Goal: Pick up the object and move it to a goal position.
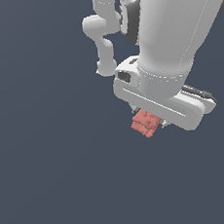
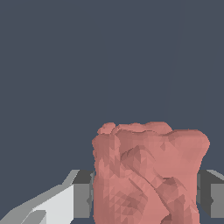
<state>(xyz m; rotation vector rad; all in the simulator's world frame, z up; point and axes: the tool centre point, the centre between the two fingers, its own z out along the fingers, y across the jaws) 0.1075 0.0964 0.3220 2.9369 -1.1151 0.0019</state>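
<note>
Object [image 2: 148, 175], salmon-red block: clamped between both pads of the closed gripper [image 2: 146, 192], pickup apparently done; carry to unseen goal remaining.

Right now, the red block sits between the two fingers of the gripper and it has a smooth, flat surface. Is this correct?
Not quite. The red block is between the fingers of the gripper, but its surface is bumpy and uneven, not smooth and flat. The wrist view shows this clearly.

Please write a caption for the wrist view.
Bumpy salmon-red block sits between the gripper's jaws, against a plain dark background.
</note>
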